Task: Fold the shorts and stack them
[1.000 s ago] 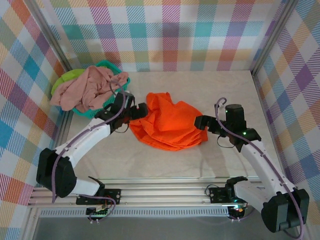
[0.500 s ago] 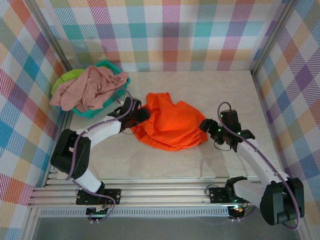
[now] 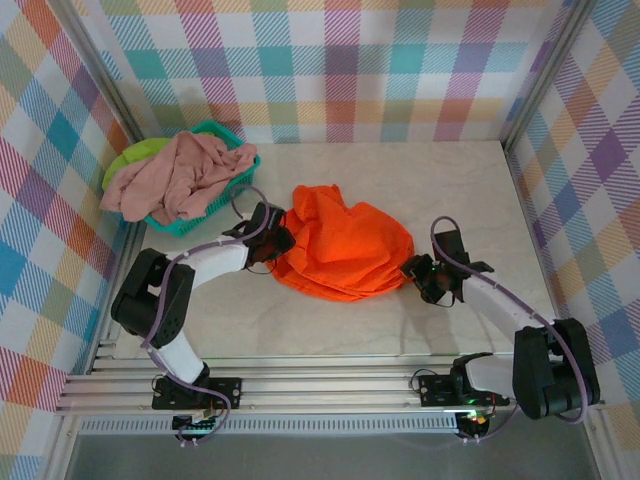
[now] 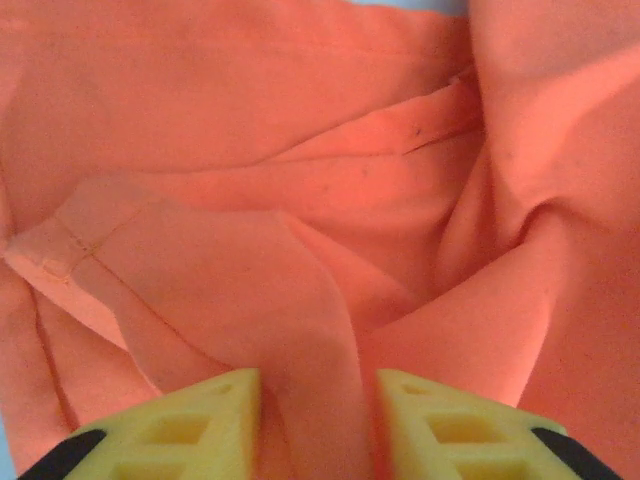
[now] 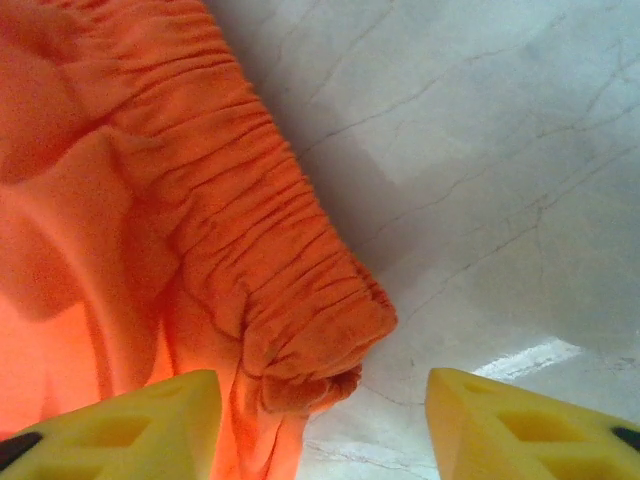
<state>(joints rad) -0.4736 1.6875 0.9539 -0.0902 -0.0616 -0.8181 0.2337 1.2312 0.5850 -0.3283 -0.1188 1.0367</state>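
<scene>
The bright orange fabric shorts (image 3: 340, 252) lie crumpled at the middle of the frame on the pale marbled table (image 3: 460, 190), in much the same spot as half a second earlier. Since then both arms have sunk lower and folded in closer to the heap's edges.

In the upper left, the teal plastic mesh basket (image 3: 243, 166) holds the dusty pink shorts (image 3: 175, 178), which spill over its rim, with the lime green shorts (image 3: 135, 155) bunched behind them.

The left hand (image 3: 274, 240) presses into the heap's left side. In its wrist view its yellow fingers (image 4: 200, 425) are drawn close together on a raised fold of orange cloth that fills the gap. The right hand (image 3: 418, 270) sits at the heap's right edge with its fingers (image 5: 150, 415) spread wide, and the gathered elastic waistband (image 5: 270, 270) lies between them, not clamped.
</scene>
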